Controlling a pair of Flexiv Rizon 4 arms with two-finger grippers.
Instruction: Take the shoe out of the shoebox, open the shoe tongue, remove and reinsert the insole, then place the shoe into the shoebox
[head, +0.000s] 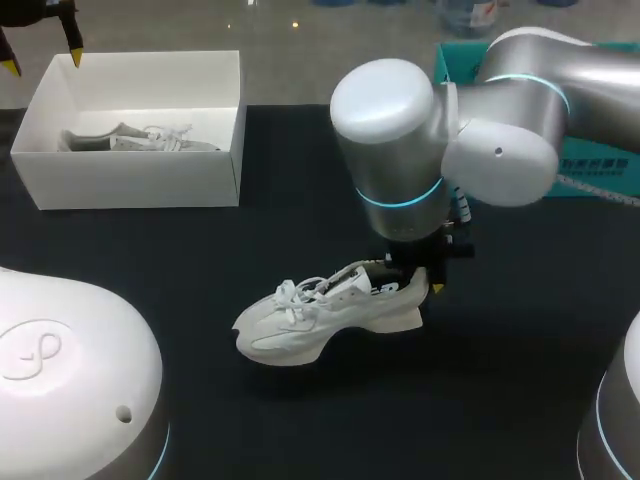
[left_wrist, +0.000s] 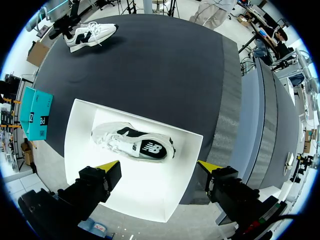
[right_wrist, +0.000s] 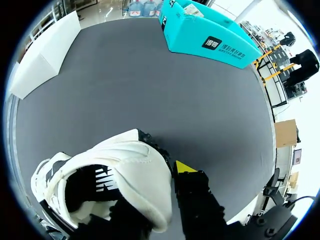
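A white shoe (head: 320, 315) hangs just above the black table near its middle, toe pointing left. My right gripper (head: 425, 275) is shut on its heel collar (right_wrist: 135, 170): one finger (right_wrist: 182, 166) lies outside the heel and the other is hidden inside the shoe. The white shoebox (head: 130, 180) stands at the back left with a second white and black shoe (left_wrist: 132, 142) standing upright in it. High over the box's left end my left gripper (left_wrist: 159, 167) is open and holds nothing.
A teal box (head: 600, 170) lies at the back right of the table, behind my right arm. Dark cloth covers the table between the shoebox and the held shoe (left_wrist: 90, 32).
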